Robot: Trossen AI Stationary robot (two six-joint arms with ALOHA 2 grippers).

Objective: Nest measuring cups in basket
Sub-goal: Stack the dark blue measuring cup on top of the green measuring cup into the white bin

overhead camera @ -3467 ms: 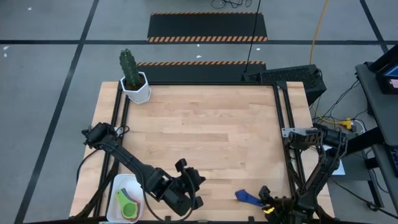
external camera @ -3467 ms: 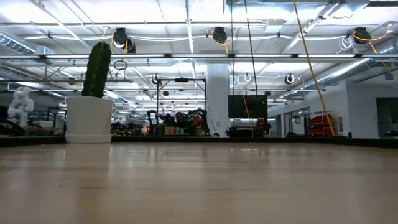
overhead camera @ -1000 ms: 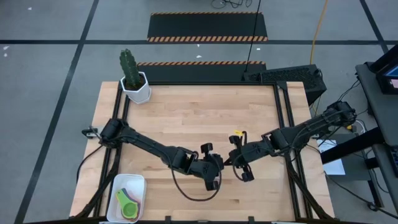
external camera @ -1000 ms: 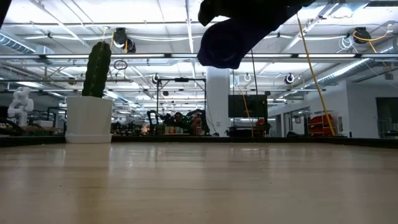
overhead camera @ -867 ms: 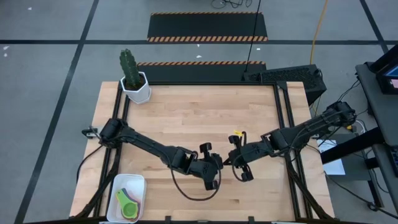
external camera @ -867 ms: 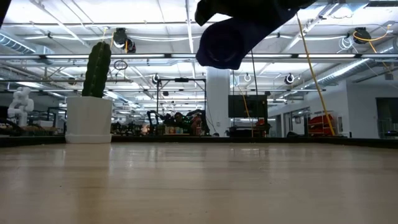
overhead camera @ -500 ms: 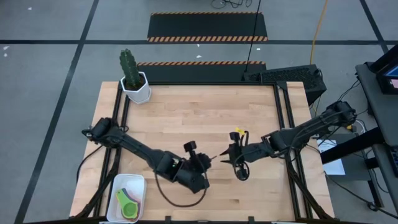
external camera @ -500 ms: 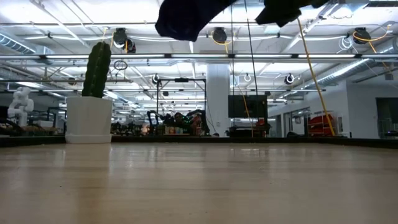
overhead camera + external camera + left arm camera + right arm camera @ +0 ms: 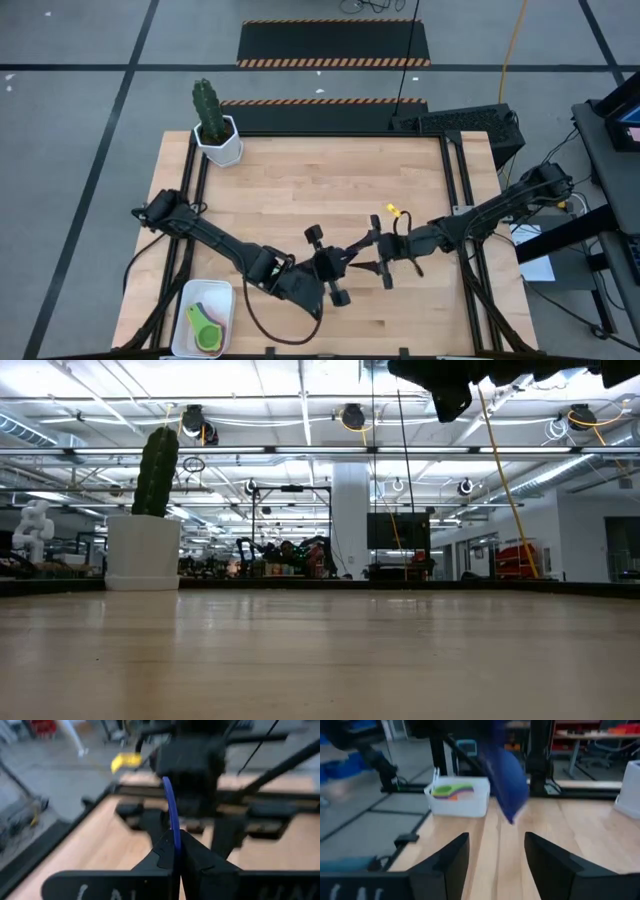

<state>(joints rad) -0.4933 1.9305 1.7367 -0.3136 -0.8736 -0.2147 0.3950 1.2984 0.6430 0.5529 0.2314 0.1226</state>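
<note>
Your left claw (image 9: pixel 345 262) is hanging above the counter (image 9: pixel 320 180) near its centre, pinched tight on the handle of the dark blue cup (image 9: pixel 171 815). Your right claw (image 9: pixel 378 255) is sitting just at the left one's 3 o'clock, facing it, its fingers (image 9: pixel 452 865) standing apart with nothing between them; the blue cup is floating just ahead of them. The basket (image 9: pixel 186 300) is resting at the counter's 7 o'clock corner, holding nested cups with a green one (image 9: pixel 207 333) uppermost. The cactus pot (image 9: pixel 221 142) is standing at 11 o'clock.
</note>
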